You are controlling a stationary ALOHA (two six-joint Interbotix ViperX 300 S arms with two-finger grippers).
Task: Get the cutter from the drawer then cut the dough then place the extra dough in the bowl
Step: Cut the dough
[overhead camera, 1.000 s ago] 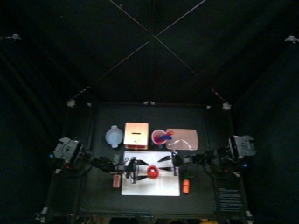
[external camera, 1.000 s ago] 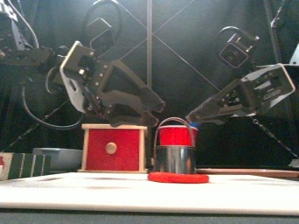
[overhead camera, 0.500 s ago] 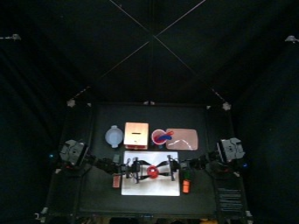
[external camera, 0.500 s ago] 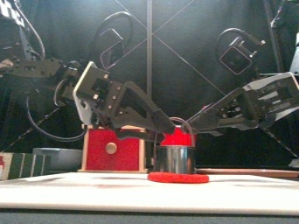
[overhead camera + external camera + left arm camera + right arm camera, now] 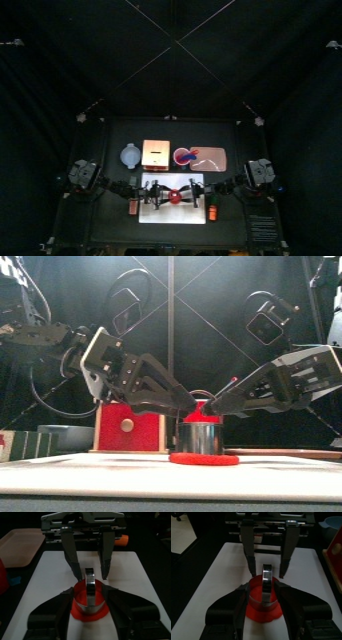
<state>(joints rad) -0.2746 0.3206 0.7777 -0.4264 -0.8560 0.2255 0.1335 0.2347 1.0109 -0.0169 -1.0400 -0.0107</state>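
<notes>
The round metal cutter (image 5: pixel 201 439) stands on the red dough disc (image 5: pixel 203 459) in the middle of the white cutting board (image 5: pixel 174 214). Its wire handle (image 5: pixel 89 577) rises upright. My left gripper (image 5: pixel 90 592) comes down from the left and is open, with a jaw close on each side of the cutter (image 5: pixel 88 594). Opposite it, my right gripper (image 5: pixel 262 588) is open too and straddles the cutter (image 5: pixel 265 588) from the right. Whether any jaw touches the metal is not visible. In the top view the two grippers (image 5: pixel 156 192) (image 5: pixel 195 191) meet over the dough (image 5: pixel 174 197).
Behind the board stand the wooden box (image 5: pixel 155 153) with its red drawer front (image 5: pixel 131 426), the blue-grey bowl (image 5: pixel 130 154) to its left, and the pink tray (image 5: pixel 203 158) to its right. A small orange thing (image 5: pixel 213 212) lies at the board's right side.
Both grippers have come down and closed in on the cutter from either side. The cutter and dough have stayed in place.
</notes>
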